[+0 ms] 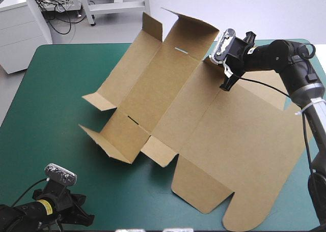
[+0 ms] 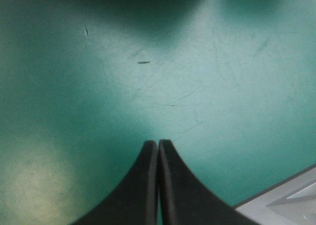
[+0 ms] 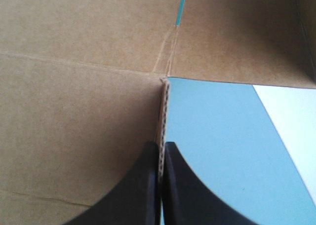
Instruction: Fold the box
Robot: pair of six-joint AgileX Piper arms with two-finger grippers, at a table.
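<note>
One box (image 1: pixel 204 125), two grippers. The box is a brown cut sheet across the table's middle and right, mostly unfolded, with its far part and flaps tilted up off the teal-green cover (image 1: pixel 46 105). The right gripper (image 3: pixel 161 145) pinches the board's edge. The left gripper (image 2: pixel 158 143) has its fingers pressed together on nothing, over bare cover near the front-left corner.

The box (image 1: pixel 204 120) lies across the table's (image 1: pixel 51 115) middle and right, right gripper (image 3: pixel 161 146) at its far edge.

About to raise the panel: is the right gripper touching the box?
Touching. The right wrist view shows the right gripper shut on the box, with the board's corrugated edge pinched between its fingers.
</note>
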